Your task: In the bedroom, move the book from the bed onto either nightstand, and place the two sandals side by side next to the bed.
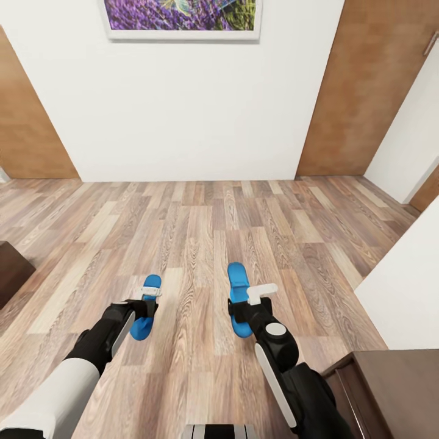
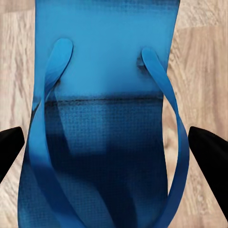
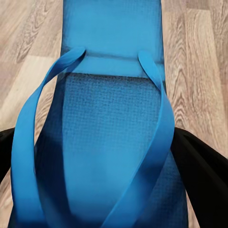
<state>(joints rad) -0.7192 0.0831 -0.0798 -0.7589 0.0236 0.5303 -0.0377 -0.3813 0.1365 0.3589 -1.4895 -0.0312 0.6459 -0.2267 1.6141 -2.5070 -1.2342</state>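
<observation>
A: Head view – where are the two sandals?
B: Left sandal [image 1: 146, 306] & right sandal [image 1: 238, 299] on plank floor [image 1: 201, 231], apart, both lengthwise toward the white wall [image 1: 183, 110].
A: Pincers?
B: Left gripper [image 1: 144, 308] straddles its sole; right gripper [image 1: 242, 312] likewise. Wrist views: fingers [image 2: 206, 147] [image 3: 202, 166] flank soles – gripping or not, can't tell

Open wood-plank floor [image 1: 201, 225] stretches ahead to the white wall [image 1: 183, 110] and lies bare between the two blue sandals [image 1: 146, 305], while a dark cabinet [image 1: 396, 390] crowds the right arm's side and another dark piece [image 1: 9, 271] edges the left.
</observation>
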